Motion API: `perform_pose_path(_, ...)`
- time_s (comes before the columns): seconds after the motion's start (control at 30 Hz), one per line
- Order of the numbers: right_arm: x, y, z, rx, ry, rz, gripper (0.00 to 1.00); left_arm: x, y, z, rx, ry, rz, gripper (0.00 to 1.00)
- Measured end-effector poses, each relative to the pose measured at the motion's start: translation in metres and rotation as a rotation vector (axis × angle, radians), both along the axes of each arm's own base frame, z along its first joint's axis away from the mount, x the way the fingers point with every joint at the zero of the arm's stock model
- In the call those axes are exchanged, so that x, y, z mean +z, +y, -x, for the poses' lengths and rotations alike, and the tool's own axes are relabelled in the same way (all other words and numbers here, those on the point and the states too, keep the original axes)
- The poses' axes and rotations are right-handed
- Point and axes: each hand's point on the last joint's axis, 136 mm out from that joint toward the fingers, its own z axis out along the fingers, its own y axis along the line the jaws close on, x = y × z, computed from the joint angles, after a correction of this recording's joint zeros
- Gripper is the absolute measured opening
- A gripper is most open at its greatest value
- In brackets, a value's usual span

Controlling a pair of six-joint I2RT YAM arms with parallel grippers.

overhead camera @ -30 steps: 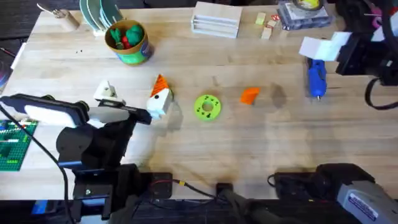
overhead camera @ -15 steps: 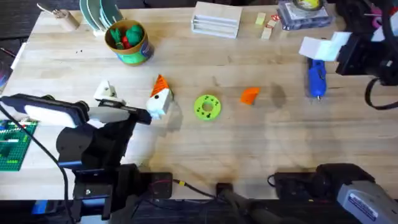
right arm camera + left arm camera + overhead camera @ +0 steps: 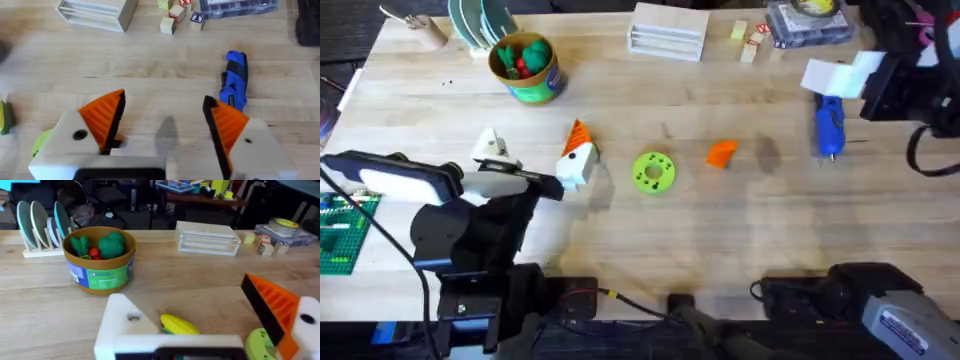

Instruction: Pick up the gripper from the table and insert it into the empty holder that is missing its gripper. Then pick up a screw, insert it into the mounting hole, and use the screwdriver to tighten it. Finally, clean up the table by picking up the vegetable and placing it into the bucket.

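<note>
My left gripper [image 3: 534, 155] stands open; one finger is the plain white holder [image 3: 490, 148] [image 3: 122, 325] with a mounting hole [image 3: 133, 318], the other carries an orange pad [image 3: 270, 302]. The yellow vegetable [image 3: 177, 325] lies on the table between these fingers. The loose orange gripper [image 3: 721, 152] lies mid-table, right of a lime-green disc [image 3: 653, 171]. The blue screwdriver [image 3: 830, 125] [image 3: 235, 80] lies at the right, just beyond my open right gripper [image 3: 164, 99] [image 3: 835, 78]. The green bucket [image 3: 525, 65] [image 3: 100, 260] stands at the far left holding green and red toys. A screw is out of view.
A plate rack [image 3: 478, 22] stands beside the bucket. At the far edge are a pale wooden box [image 3: 668, 30], small wooden blocks [image 3: 748, 40] and a plastic case [image 3: 805, 22]. A green brick plate [image 3: 340, 232] lies at the left edge.
</note>
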Motion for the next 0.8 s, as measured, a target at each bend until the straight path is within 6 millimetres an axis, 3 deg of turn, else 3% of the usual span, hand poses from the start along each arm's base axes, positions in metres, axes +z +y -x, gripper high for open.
perform_pose_path(0.37,0.000,0.000,0.000,0.000,0.000,0.000,0.989,0.001,-0.010,0.003,-0.060,-0.003,0.003,0.992)
perform_pose_path(0.8,0.000,0.000,0.000,0.000,0.000,0.000,0.989,0.001,-0.057,0.026,-0.368,-0.001,0.019,0.993)
